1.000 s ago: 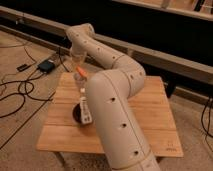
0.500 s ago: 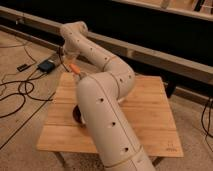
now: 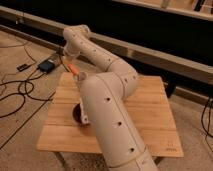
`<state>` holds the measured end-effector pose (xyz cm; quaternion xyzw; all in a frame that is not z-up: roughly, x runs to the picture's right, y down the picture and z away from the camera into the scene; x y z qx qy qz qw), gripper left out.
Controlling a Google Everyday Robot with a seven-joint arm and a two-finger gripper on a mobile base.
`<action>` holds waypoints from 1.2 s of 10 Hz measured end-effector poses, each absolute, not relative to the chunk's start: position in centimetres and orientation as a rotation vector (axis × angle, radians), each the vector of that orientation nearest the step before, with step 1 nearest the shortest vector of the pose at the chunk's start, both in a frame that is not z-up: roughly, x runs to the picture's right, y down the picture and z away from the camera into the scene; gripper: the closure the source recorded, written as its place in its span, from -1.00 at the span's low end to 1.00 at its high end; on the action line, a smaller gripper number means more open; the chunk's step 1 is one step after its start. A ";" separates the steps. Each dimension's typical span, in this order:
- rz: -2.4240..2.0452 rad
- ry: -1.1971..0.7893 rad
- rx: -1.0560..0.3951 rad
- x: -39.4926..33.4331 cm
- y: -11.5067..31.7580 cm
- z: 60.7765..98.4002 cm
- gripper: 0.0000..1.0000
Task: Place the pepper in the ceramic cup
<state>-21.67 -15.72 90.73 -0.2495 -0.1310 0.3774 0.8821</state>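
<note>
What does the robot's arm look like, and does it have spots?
The arm is creamy white and made of fat, smooth, rounded tube sections joined at bulging elbows. Small dark round dots run along its shell like little holes. No loose cables hang from it. The claw is at the far end, over the back left corner of the wooden table, mostly hidden behind the arm.

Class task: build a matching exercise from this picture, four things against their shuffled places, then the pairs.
1 pepper
2 dark bowl
3 gripper
4 dark box

A on the floor, left of the table
B on the table, partly behind the arm
C just below the gripper
D above the table's far left corner

Pairs: 1-C, 2-B, 3-D, 4-A
</note>
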 end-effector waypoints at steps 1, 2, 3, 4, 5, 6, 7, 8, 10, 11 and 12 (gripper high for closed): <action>0.792 -0.286 -0.524 -21.2 -15.2 90.7 1.00; 0.800 -0.299 -0.530 -20.7 -14.7 90.7 1.00; 0.807 -0.311 -0.535 -20.2 -14.2 90.6 1.00; 0.815 -0.323 -0.543 -19.9 -13.7 90.4 1.00; 0.824 -0.335 -0.553 -19.4 -13.0 90.2 0.87; 0.828 -0.342 -0.560 -19.2 -12.5 90.1 0.71; 0.839 -0.354 -0.567 -18.8 -12.0 90.0 0.47; 0.854 -0.364 -0.575 -18.5 -11.4 89.9 0.23; 0.868 -0.374 -0.592 -18.1 -10.1 90.1 -0.18; 0.870 -0.375 -0.598 -18.0 -9.6 90.1 -0.34; 0.870 -0.375 -0.605 -17.8 -8.8 90.4 -0.56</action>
